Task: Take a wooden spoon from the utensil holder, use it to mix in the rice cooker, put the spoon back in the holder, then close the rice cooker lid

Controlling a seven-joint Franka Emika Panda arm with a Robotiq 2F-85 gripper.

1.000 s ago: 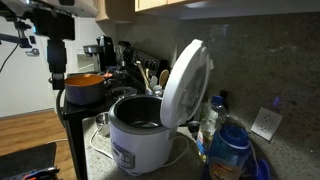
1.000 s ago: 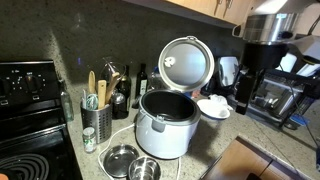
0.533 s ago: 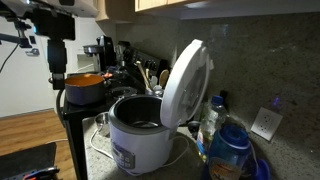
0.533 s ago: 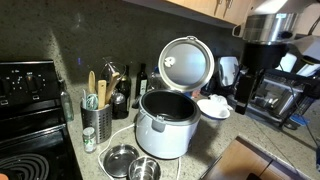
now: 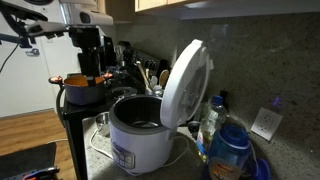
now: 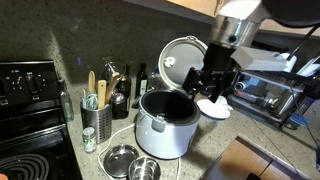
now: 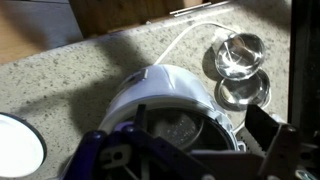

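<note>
1. Large rounded white-grey rice cooker (image 6: 162, 130): stands near the front edge of the speckled stone counter (image 6: 60, 72). The dark inner pot is exposed.
2. Round domed white rice cooker lid (image 6: 187, 62): hinged at the back and raised upright, with its grey-white inner face towards the pot. It is seen edge-on in an exterior view (image 5: 186, 85).
3. Small silver upright utensil holder (image 6: 96, 121): sits at the counter edge that meets the black stove (image 6: 28, 110), well apart from the cooker.
4. Slender wooden spoon (image 6: 91, 83): stands in the holder among other wooden and dark handles, untouched.
5. Dark robot gripper (image 6: 210, 88): hangs above the counter just beside the raised lid, jaws spread wide and empty. In the wrist view (image 7: 190, 160) its fingers frame the open cooker from above.
6. Two round shiny metal dishes (image 7: 240, 70): lie side by side at the front counter edge, next to the cooker.
7. White shallow bowl (image 6: 213, 108): rests on the counter beneath the gripper.
8. Dark pot (image 5: 84, 88): sits beyond the cooker.
</note>
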